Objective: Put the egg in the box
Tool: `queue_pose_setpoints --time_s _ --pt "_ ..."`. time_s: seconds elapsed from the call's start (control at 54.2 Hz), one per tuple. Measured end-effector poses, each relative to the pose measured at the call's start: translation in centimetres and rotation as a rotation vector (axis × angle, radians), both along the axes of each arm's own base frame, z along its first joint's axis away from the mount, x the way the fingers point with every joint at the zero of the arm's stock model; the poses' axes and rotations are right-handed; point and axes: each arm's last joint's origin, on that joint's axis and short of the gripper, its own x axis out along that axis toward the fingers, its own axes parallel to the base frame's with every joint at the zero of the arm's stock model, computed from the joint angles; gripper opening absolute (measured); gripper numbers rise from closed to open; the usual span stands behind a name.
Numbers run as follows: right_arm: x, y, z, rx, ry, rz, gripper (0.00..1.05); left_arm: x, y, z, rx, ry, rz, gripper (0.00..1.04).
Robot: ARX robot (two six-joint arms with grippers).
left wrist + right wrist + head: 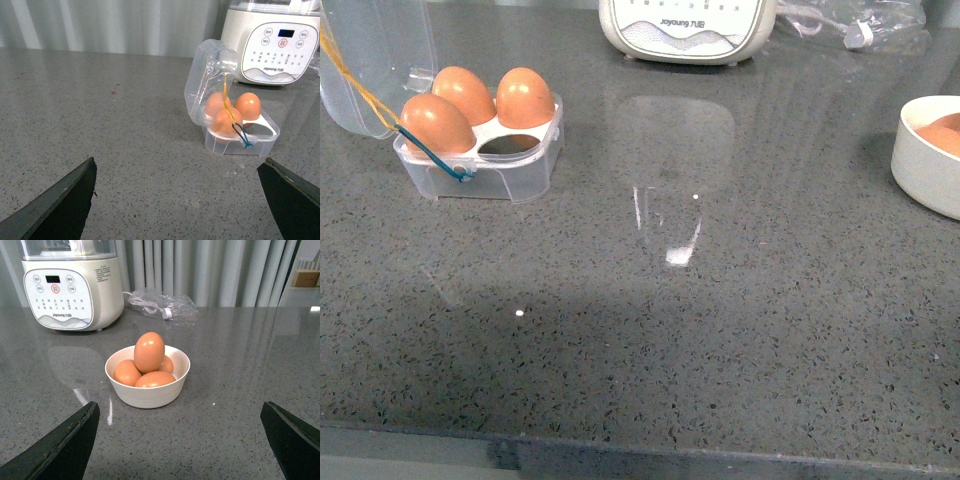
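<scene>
The clear plastic box (480, 175) stands at the far left of the table with its lid (370, 60) swung open. Three brown eggs fill three of its cells; the front right cell (508, 146) is empty. In the left wrist view the box (240, 142) lies ahead and to one side of my open left gripper (180, 200), well apart from it. My open right gripper (180, 440) faces a white bowl (147, 392) with several brown eggs; the top egg (149, 351) stands upright on the others. Neither gripper shows in the front view.
A white kitchen appliance (685, 30) stands at the back centre, with a clear plastic bag (860, 25) holding a cable beside it. The white bowl (928, 165) sits at the right edge of the front view. The table's front edge (640, 455) runs along the bottom.
</scene>
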Motion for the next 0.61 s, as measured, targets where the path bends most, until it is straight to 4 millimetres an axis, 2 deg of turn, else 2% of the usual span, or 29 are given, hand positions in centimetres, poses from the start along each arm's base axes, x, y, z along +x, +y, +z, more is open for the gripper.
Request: queue_pose_setpoints --time_s 0.608 --pt "0.00 0.00 0.00 0.000 0.000 0.000 0.98 0.00 0.00 0.00 0.000 0.000 0.000 0.98"
